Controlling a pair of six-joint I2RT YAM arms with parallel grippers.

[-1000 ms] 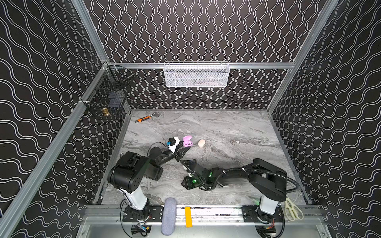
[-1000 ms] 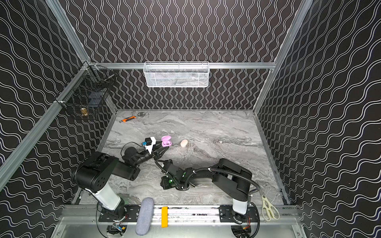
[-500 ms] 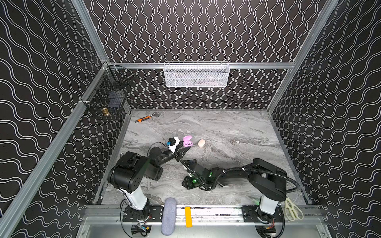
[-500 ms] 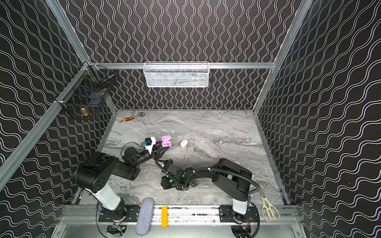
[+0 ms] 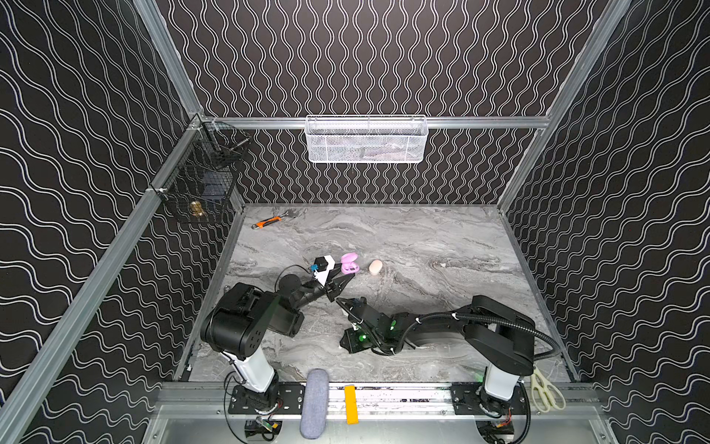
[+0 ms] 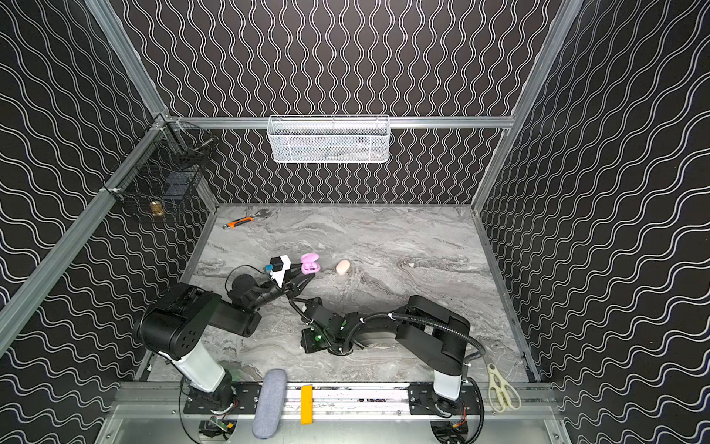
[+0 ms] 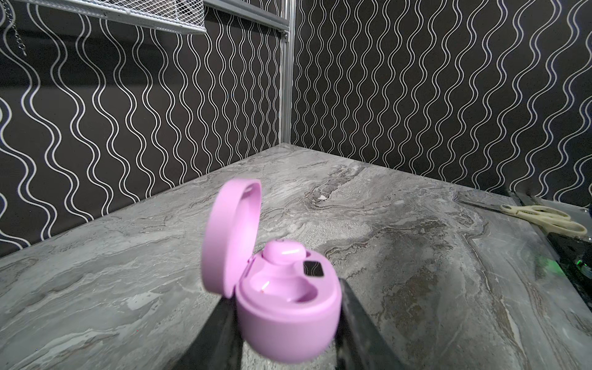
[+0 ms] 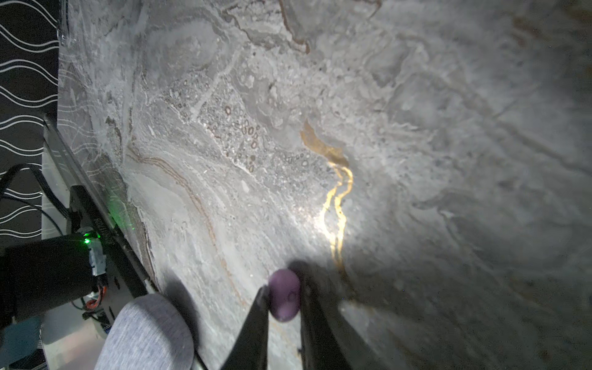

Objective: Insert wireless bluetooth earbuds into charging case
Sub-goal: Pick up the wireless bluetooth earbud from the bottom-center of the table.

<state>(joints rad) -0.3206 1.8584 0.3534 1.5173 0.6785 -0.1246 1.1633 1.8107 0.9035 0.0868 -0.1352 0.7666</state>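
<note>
Right gripper (image 8: 284, 290) is tightening onto a lilac earbud (image 8: 283, 302) (insertion likely next); left gripper (image 7: 286, 309) is clenching the open lilac charging case (image 7: 282, 330).

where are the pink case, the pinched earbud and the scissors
pink case (image 7: 288, 323): left wrist view, front wall of its base
pinched earbud (image 8: 284, 299): right wrist view, its rounded middle
scissors (image 5: 541, 384): a top view, where the handles join

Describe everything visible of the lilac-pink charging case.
The lilac-pink charging case is a smooth, rounded oval of matte plastic, its hinged lid standing open. One matching earbud sits in one socket; the other socket is empty, beside a small dark square panel. The left gripper clamps its base from both sides, upright.
</note>
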